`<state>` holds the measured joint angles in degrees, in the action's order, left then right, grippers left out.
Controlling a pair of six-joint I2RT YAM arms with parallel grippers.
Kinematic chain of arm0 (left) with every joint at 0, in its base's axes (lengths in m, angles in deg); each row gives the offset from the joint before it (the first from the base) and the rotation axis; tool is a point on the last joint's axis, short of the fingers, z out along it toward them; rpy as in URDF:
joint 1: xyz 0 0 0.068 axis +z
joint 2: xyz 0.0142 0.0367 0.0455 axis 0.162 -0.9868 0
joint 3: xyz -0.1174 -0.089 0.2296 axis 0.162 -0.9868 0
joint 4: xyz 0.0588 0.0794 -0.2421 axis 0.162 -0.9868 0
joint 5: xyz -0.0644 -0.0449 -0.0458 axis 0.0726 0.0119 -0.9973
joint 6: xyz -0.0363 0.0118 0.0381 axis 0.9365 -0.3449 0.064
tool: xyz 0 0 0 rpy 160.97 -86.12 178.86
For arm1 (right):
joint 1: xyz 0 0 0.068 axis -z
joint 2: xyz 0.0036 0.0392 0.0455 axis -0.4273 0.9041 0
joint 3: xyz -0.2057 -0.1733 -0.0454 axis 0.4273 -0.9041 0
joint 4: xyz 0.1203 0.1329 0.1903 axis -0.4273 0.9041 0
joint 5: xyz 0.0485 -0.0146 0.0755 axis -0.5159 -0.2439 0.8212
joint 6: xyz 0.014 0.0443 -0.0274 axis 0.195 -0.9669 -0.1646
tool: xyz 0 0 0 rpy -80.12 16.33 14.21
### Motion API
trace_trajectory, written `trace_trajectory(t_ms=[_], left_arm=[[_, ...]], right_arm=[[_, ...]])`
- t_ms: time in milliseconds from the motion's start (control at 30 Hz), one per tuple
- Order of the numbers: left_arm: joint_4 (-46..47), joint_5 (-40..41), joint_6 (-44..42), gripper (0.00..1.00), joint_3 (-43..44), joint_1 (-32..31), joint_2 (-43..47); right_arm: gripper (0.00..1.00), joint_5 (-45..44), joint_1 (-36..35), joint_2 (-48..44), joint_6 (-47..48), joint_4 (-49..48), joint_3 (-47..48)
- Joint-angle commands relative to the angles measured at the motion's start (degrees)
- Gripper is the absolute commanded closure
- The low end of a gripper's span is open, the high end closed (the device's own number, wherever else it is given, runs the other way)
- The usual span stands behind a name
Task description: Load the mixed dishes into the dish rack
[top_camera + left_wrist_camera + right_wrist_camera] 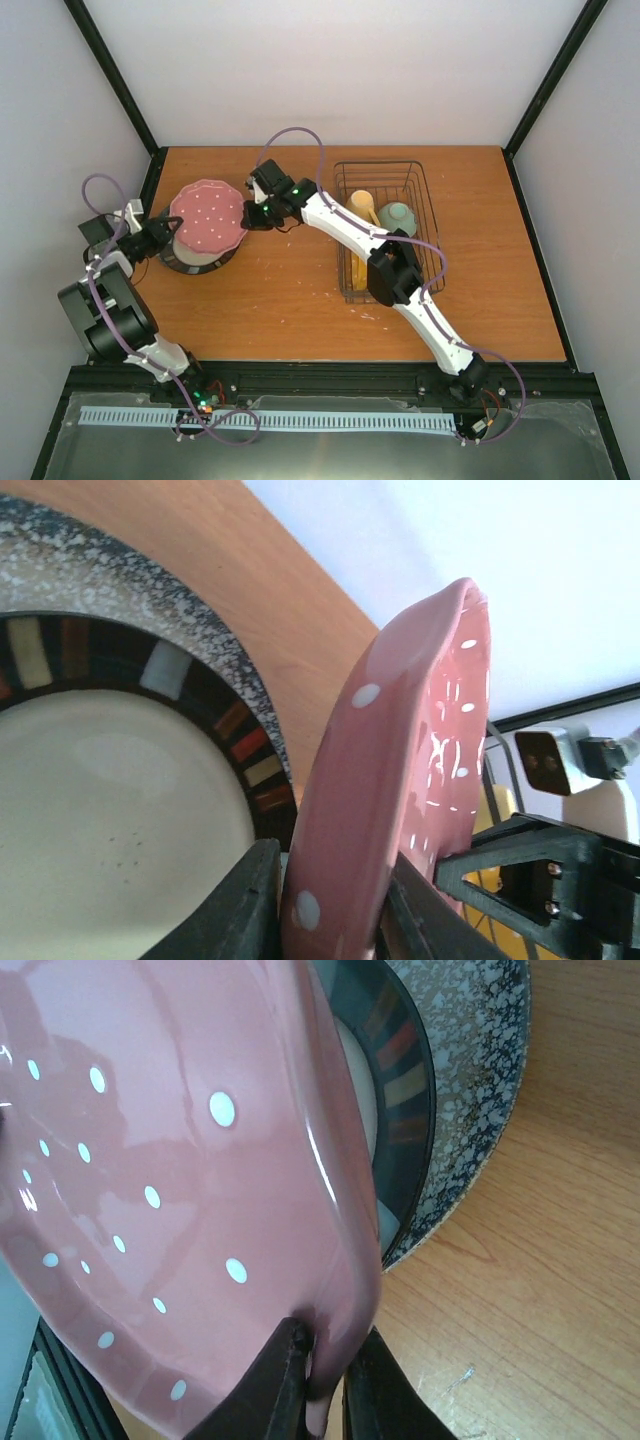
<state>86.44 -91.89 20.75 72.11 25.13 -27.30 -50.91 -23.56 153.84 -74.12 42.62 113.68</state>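
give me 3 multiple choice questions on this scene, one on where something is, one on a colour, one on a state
1. Where is the yellow mug?
a. on the floor
b. in the dish rack
c. on a shelf

2. What colour are the dots on the pink dotted plate?
a. white
b. black
c. blue

3. What state is the pink dotted plate in?
a. lying flat in the rack
b. broken in two
c. tilted up over the grey speckled plate, with its rim pinched by the right gripper and the left gripper's fingers open around it

Answers:
1 b: the top view shows the mug inside the wire basket.
2 a: the right wrist view shows white dots on pink glaze.
3 c: each wrist view shows fingers on both sides of the rim, and the plate is angled against the grey one.
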Motion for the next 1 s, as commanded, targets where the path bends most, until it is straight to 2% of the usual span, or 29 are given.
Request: trace_trajectory(t_ms=[0,133,367,633,667,767,867,967], left_arm=[[4.44,-15.65,5.87,0.75,-1.32,-4.44,2.58],[3.67,-14.92,5.21,0.70,-0.93,-6.54,2.03],[2.81,-14.01,3.77,0.99,-0.54,-7.29,1.08],[5.35,-17.87,5.81,0.99,-2.09,-7.38,4.56],[5.66,-19.07,6.29,0.99,-2.22,-7.36,5.85],[7.58,-22.80,9.10,0.99,-2.05,-7.33,10.44],[7.48,-26.30,10.88,0.99,-0.45,-7.35,13.98],[12.44,-27.71,16.43,0.99,-0.29,-8.04,16.79]], right_arm=[[0.97,13.70,-4.31,-2.26,3.88,-7.58,3.98],[0.97,15.10,-4.37,-2.88,4.40,-7.18,4.00],[0.97,16.71,-4.39,-3.84,4.23,-8.00,3.97],[0.97,15.99,-4.27,-4.15,5.12,-7.28,3.51],[0.92,15.86,-4.19,-4.42,5.14,-7.20,3.15],[0.63,16.47,-3.26,-6.47,5.64,-7.17,0.99],[0.52,17.20,-2.25,-11.78,6.88,-8.72,-3.95],[0.49,19.04,-1.07,-17.26,6.99,-11.70,-8.98]])
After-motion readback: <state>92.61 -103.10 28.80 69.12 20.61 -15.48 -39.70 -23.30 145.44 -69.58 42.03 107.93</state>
